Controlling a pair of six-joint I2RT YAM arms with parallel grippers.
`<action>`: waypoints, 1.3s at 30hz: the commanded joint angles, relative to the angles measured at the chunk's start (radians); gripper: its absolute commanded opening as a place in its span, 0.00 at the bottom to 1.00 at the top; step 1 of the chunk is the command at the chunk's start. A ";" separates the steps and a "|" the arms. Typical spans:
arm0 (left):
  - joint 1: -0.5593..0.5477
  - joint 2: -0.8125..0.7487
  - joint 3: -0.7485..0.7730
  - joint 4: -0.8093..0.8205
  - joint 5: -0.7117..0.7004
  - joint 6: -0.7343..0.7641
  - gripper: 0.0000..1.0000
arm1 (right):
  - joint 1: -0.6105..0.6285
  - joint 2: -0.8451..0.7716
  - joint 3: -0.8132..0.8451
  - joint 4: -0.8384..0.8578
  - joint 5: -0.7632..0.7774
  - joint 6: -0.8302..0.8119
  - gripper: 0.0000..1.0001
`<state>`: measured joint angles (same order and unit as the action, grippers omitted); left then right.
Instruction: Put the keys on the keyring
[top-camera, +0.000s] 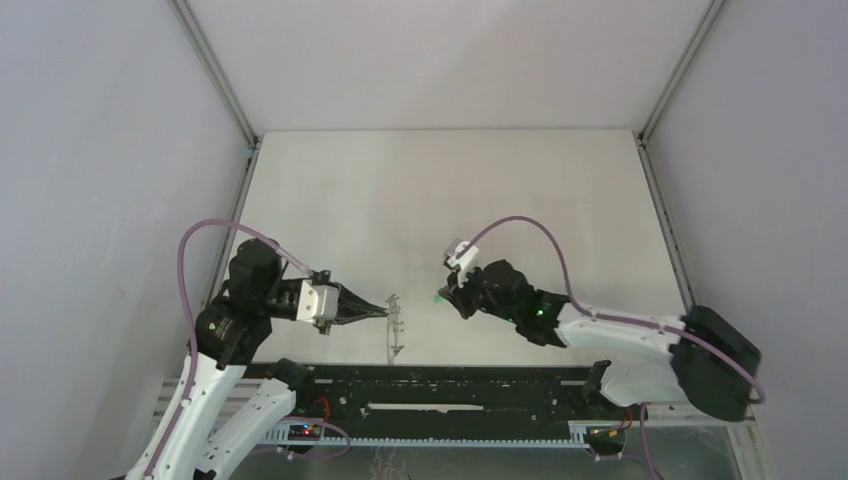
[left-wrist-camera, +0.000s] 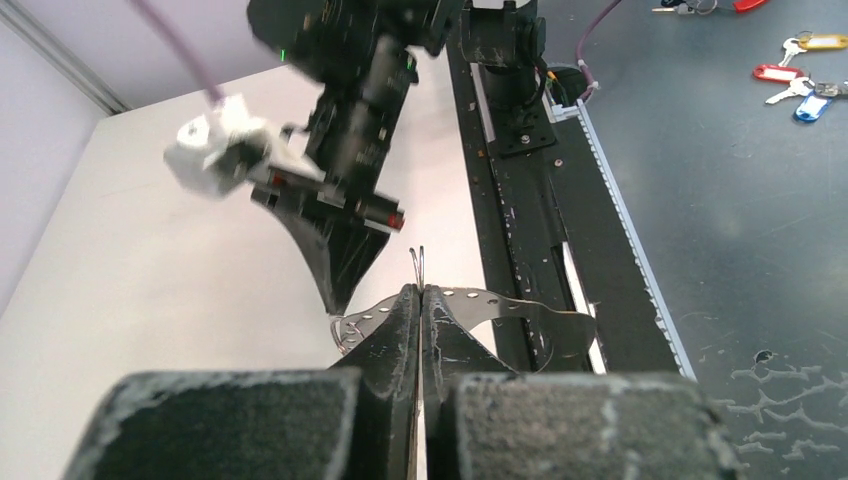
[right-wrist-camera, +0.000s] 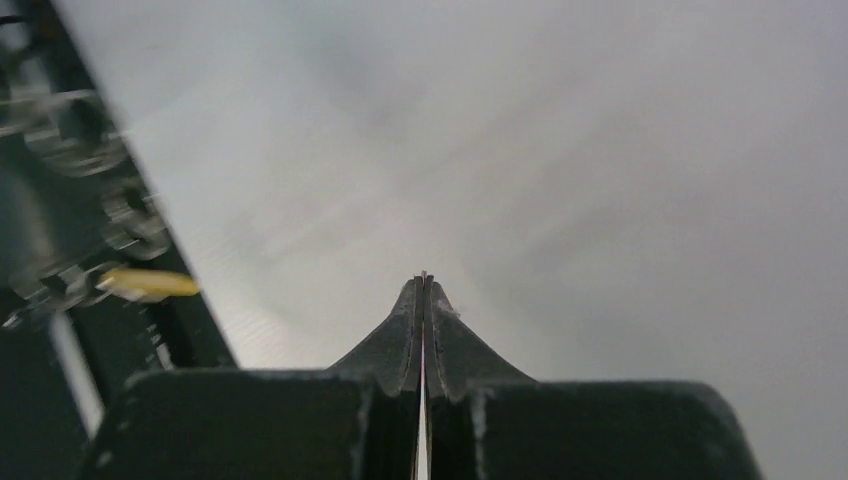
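Note:
My left gripper is shut on the keyring, a flat grey metal piece with small holes along its rim. It holds the keyring edge-on, well above the table near the front. A thin wire loop stands up past the left gripper's tips. My right gripper hangs just right of the keyring, its jaws pressed together. A green speck shows at its tips. In the right wrist view only a thin pale sliver pokes out between the right gripper's tips.
A black rail runs along the table's near edge. Grey walls close in the table on three sides. Loose keys with yellow, red and blue tags lie on the floor beyond. A blurred yellow shape shows by the rail.

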<state>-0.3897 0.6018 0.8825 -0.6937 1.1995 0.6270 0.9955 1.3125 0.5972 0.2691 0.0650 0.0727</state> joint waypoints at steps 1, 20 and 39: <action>0.005 0.012 -0.010 0.035 0.033 -0.016 0.00 | -0.020 -0.220 -0.040 0.038 -0.326 -0.182 0.00; -0.049 0.063 0.009 0.057 0.153 -0.007 0.00 | -0.063 -0.360 0.356 -0.517 -1.019 -0.663 0.00; -0.181 0.093 0.073 0.059 0.113 0.128 0.00 | 0.082 -0.308 0.475 -0.569 -0.832 -0.905 0.00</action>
<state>-0.5446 0.6941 0.8944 -0.6605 1.2938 0.7353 1.0512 1.0122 1.0298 -0.3408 -0.8143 -0.7826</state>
